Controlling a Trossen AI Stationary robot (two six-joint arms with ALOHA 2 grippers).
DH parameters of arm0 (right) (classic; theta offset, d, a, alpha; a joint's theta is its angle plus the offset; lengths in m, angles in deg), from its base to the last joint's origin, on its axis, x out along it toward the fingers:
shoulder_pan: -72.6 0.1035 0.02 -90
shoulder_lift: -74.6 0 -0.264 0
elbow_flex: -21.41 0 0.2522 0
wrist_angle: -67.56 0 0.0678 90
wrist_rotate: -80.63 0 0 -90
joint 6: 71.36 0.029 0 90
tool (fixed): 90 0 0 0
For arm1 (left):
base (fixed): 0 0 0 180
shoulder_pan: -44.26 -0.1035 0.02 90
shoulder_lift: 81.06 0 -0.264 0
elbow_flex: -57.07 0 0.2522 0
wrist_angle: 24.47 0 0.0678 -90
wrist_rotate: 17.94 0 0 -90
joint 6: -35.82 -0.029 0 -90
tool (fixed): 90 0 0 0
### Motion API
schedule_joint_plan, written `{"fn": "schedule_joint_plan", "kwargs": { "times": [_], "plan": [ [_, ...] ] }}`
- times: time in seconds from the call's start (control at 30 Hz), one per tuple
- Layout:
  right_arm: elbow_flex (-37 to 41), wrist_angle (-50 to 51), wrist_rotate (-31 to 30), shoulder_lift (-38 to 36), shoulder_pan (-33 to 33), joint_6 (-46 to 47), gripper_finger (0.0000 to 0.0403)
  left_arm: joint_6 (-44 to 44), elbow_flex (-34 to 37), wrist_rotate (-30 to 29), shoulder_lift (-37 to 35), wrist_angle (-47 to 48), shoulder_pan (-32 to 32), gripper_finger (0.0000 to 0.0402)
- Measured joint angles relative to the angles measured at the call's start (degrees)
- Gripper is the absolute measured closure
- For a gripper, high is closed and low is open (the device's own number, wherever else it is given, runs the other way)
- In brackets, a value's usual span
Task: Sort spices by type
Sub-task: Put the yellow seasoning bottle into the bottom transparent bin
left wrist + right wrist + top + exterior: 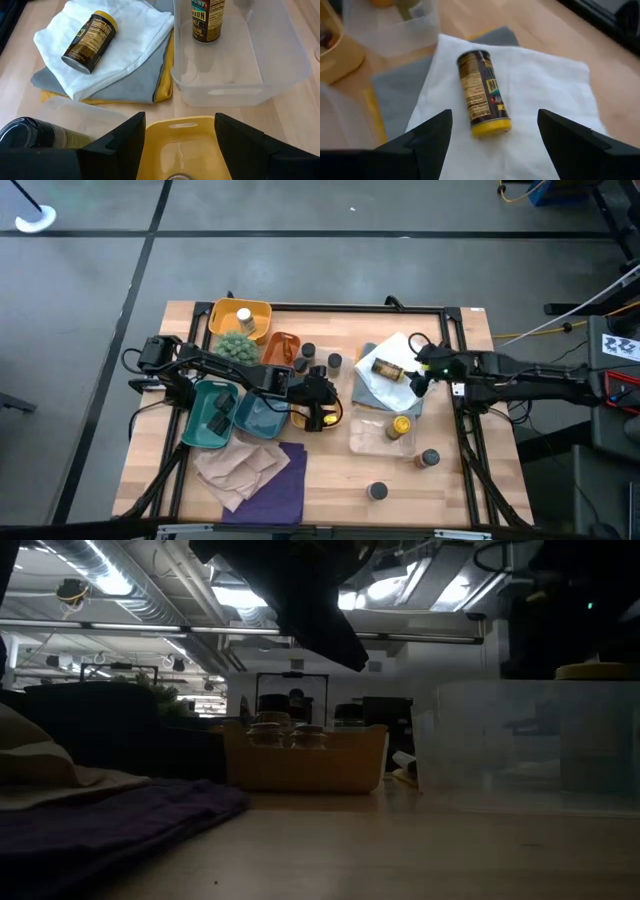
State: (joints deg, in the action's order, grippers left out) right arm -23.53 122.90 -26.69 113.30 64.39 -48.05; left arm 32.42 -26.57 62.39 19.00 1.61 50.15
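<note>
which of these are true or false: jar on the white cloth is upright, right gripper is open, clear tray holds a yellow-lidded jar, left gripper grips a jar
The jar on the white cloth stands upright: false, it lies on its side on the white cloth.
The right gripper is open: true, poised over that jar.
The clear tray holds a yellow-lidded jar: true.
The left gripper grips a jar: false, its fingers are open over a yellow tray.
</note>
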Motion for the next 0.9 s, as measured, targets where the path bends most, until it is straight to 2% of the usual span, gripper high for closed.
{"fn": "schedule_joint_plan", "kwargs": {
  "times": [0.17, 0.33, 0.63, 0.9],
  "plan": [
    [6.22, -6.62, -0.03, -0.29, -2.04, 3.76, 0.0111, 0.00, 0.00, 0.00, 0.01, 0.07, 0.00, 0.0180],
    [10.61, -11.82, 0.00, 2.91, -2.36, 3.71, 0.0111, 0.00, 0.00, 0.00, 0.01, 0.10, 0.00, 0.0180],
    [13.43, -18.19, 0.63, 6.12, -2.31, -2.04, 0.0111, 0.00, 0.00, 0.00, 0.01, -0.09, 0.00, 0.0180],
    [15.68, -21.26, 0.90, 8.94, -2.31, -2.76, 0.0111, 0.36, 0.00, 0.00, 0.01, -0.13, 0.00, 0.0180]
  ]
}}
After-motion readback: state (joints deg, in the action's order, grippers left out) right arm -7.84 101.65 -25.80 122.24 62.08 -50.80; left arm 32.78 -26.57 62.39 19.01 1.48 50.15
